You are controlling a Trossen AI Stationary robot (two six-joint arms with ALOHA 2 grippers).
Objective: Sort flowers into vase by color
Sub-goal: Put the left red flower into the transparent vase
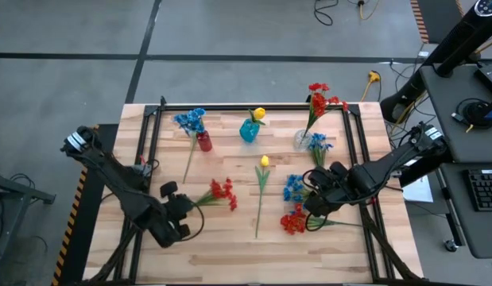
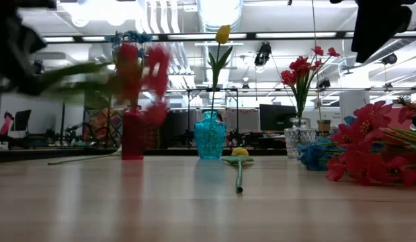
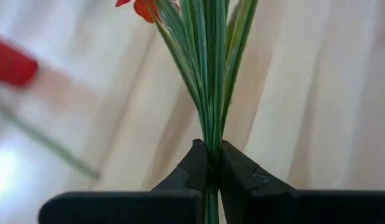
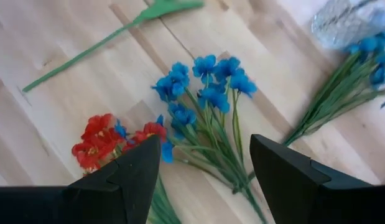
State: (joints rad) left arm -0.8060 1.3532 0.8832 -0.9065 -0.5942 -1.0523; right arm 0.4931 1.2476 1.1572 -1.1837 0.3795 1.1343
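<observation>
My left gripper [image 1: 188, 205] is shut on a red flower spray [image 1: 222, 193] at the table's near left. The spray shows blurred and raised in the low view [image 2: 137, 67]. My right gripper [image 1: 313, 199] is open above a blue spray [image 4: 204, 87] and a red spray [image 4: 105, 137] that lie flat on the table's right. A red vase [image 1: 204, 141] holds a blue spray. A teal vase [image 1: 249, 131] holds a yellow tulip. A clear vase [image 1: 303, 139] holds red flowers. A yellow tulip [image 1: 264, 161] lies flat mid-table. My left gripper pinches the red spray's bundled green stems [image 3: 211, 140] between its two fingers, near their lower end. The fingers come from the table's left side and the stems run on past the fingertips, along the fingers' line. The spray is lifted clear of the table, its blooms away from the gripper.
Another blue spray [image 1: 319, 144] lies beside the clear vase. The three vases stand in a row along the far side. A black frame [image 1: 154, 135] runs around the wooden tabletop. Bare wood shows between the two grippers at the near edge.
</observation>
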